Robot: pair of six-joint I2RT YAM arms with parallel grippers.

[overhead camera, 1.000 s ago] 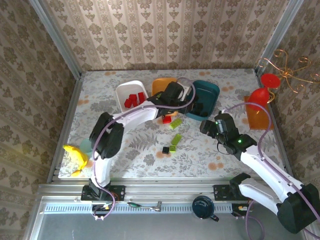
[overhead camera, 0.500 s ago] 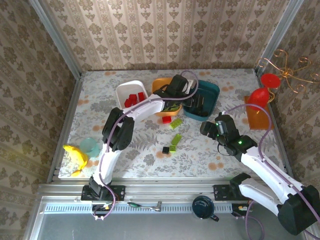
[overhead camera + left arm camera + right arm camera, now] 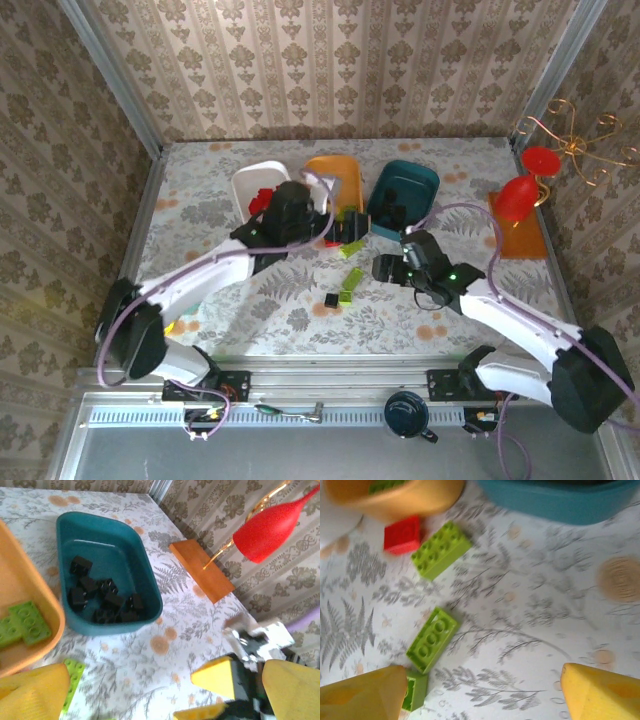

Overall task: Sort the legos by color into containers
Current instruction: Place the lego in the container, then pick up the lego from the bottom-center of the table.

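We take the orange tub [image 3: 330,162] as the reference. The white tub [image 3: 248,180] on one flank of it holds red bricks [image 3: 263,198], the teal tub [image 3: 151,592] on the opposite flank holds black bricks [image 3: 100,597], and the orange tub itself holds lime bricks [image 3: 27,622]. The unsorted legos lie on the table [image 3: 545,605] on the near side of the orange tub. A red brick [image 3: 402,534] and a first lime brick [image 3: 440,550] sit just off its near rim, with a second lime brick [image 3: 432,639] and a small lime brick [image 3: 416,692] farther out. The left gripper [image 3: 162,690] hangs near that rim, fingers spread wide, holding nothing. The right gripper [image 3: 485,685] is likewise released and empty, and hovers over the farther pair. We judge the right arm the nearer to the second lime brick, which lies off-centre in its span, toward the finger on the orange tub's side. The brick's long axis runs oblique to the line between the fingers, so we advise squaring the wrist across its short side before descending.
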